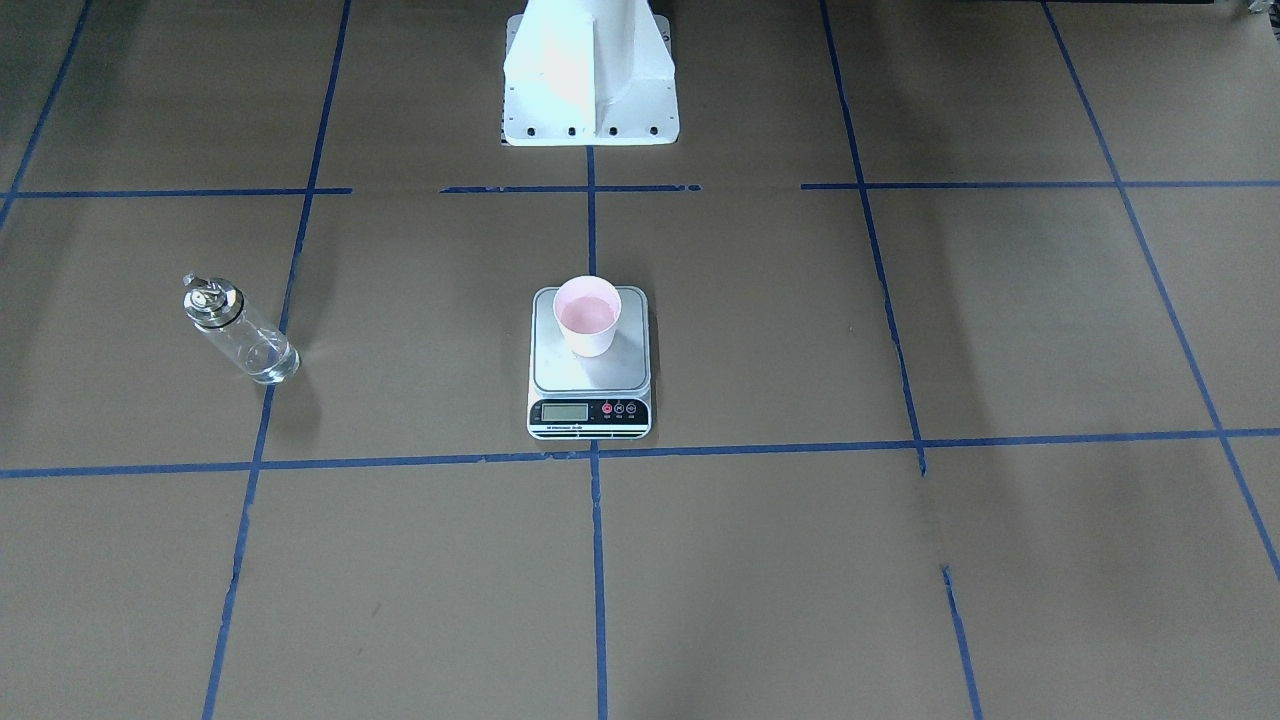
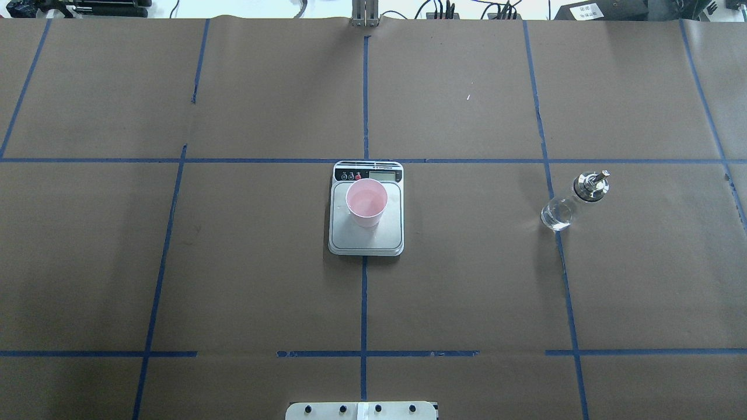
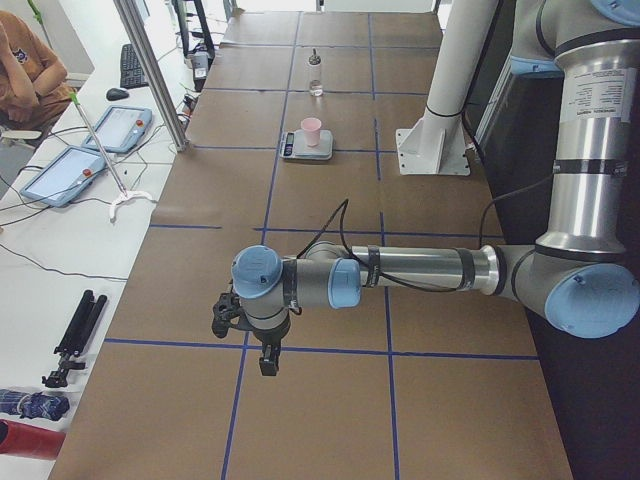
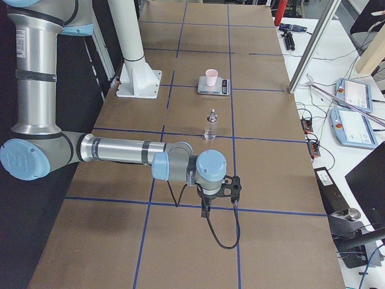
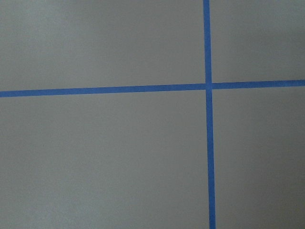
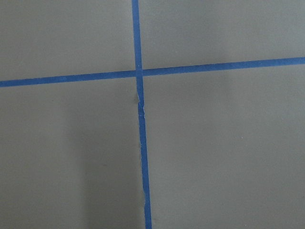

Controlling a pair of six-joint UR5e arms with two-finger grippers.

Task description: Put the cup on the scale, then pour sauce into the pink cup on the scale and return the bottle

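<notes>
The pink cup (image 1: 588,315) (image 2: 366,202) stands upright on the steel platform of the scale (image 1: 590,378) (image 2: 365,240) at the table's middle. The glass bottle (image 1: 240,330) (image 2: 575,201) with its metal cap and spout stands alone on the table toward my right side, a little clear sauce (image 2: 557,216) in its bottom. My left gripper (image 3: 268,364) hangs over the table's left end, far from both; I cannot tell whether it is open or shut. My right gripper (image 4: 205,212) hangs over the right end, short of the bottle (image 4: 210,125), state likewise unreadable. Both wrist views show only brown paper and blue tape.
Blue tape lines (image 2: 364,291) grid the brown paper. The white robot base (image 1: 590,80) stands behind the scale. Beyond the table's far edge are tablets (image 3: 70,172), a metal post (image 3: 150,70), a seated person (image 3: 25,70) and cables.
</notes>
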